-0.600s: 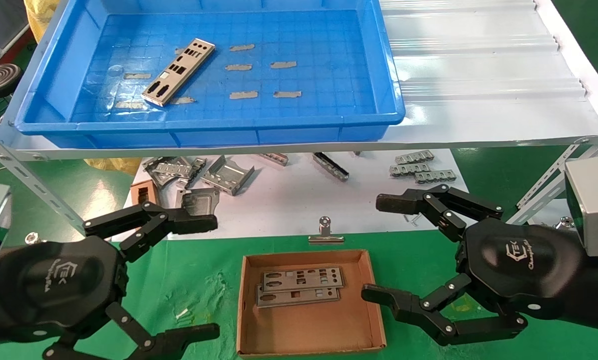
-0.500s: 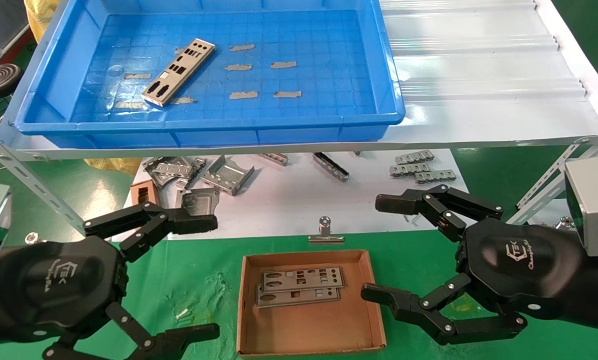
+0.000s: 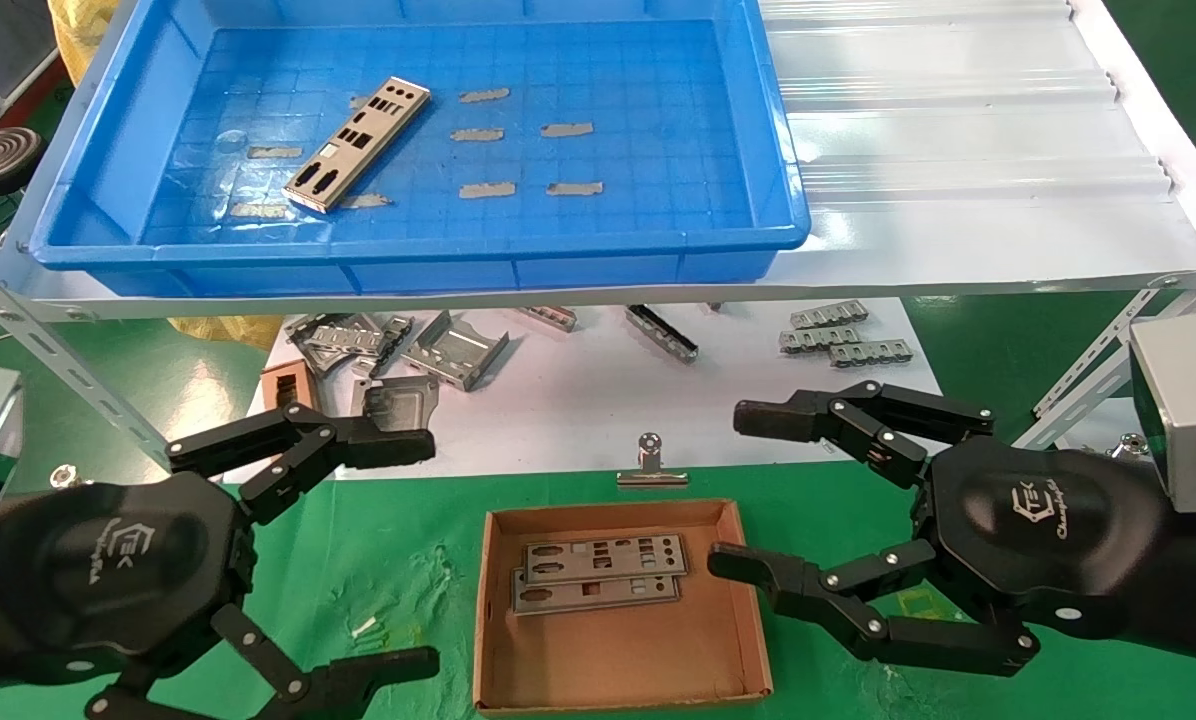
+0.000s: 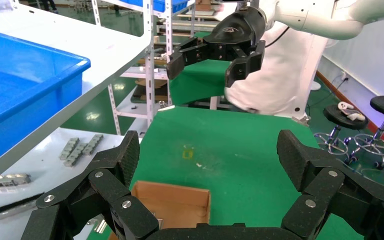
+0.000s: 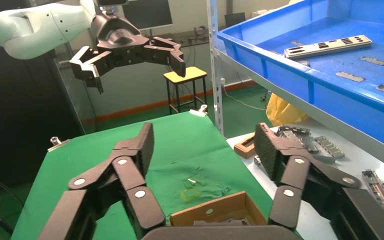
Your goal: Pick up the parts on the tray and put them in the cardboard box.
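My right pincer [image 3: 733,492] hangs released, fingers spread wide, just right of the shallow brown cardboard box [image 3: 618,655] on the green desk [image 3: 398,570]. Two thin punched silver metal plates [image 3: 598,572] lie overlapping in the far half of that box. One more silver plate [image 3: 358,158] lies slanted in the left part of the big blue plastic tray [image 3: 558,262] on the far shelf. My left pincer [image 3: 428,545] waits released at the near left, empty.

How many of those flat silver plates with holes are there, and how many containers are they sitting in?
Silver plates: 3, that is 1 in the blue tray and 2 overlapping in the cardboard box
Blue tray: 1
Cardboard box: 1
Total: 5
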